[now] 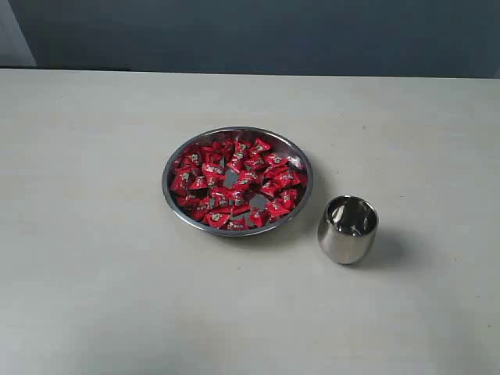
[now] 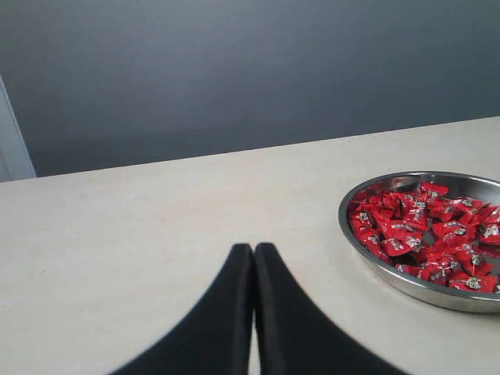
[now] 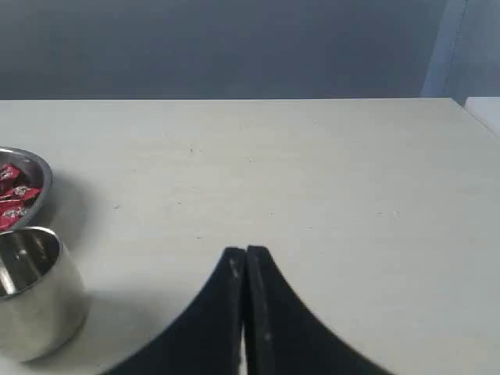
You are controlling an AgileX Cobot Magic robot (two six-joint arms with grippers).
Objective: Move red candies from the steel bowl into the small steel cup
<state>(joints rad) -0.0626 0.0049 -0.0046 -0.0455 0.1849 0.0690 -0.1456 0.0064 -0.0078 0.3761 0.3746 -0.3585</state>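
The steel bowl [image 1: 170, 170] sits mid-table, filled with many red candies [image 1: 234, 183] in shiny wrappers. Just to its right stands the small steel cup [image 1: 348, 229], upright and with no candy visible inside. No arm appears in the exterior view. In the left wrist view my left gripper [image 2: 253, 248] is shut with nothing held, above bare table, apart from the bowl [image 2: 375, 262] and its candies [image 2: 426, 234]. In the right wrist view my right gripper [image 3: 246, 251] is shut and empty, apart from the cup [image 3: 35, 301]; the bowl's rim [image 3: 43, 176] and a few candies [image 3: 12, 195] show beyond the cup.
The pale table [image 1: 94, 273] spreads wide around the bowl and cup. A dark grey wall [image 1: 258, 35] runs behind the far edge. The table's corner [image 3: 469, 105] shows in the right wrist view.
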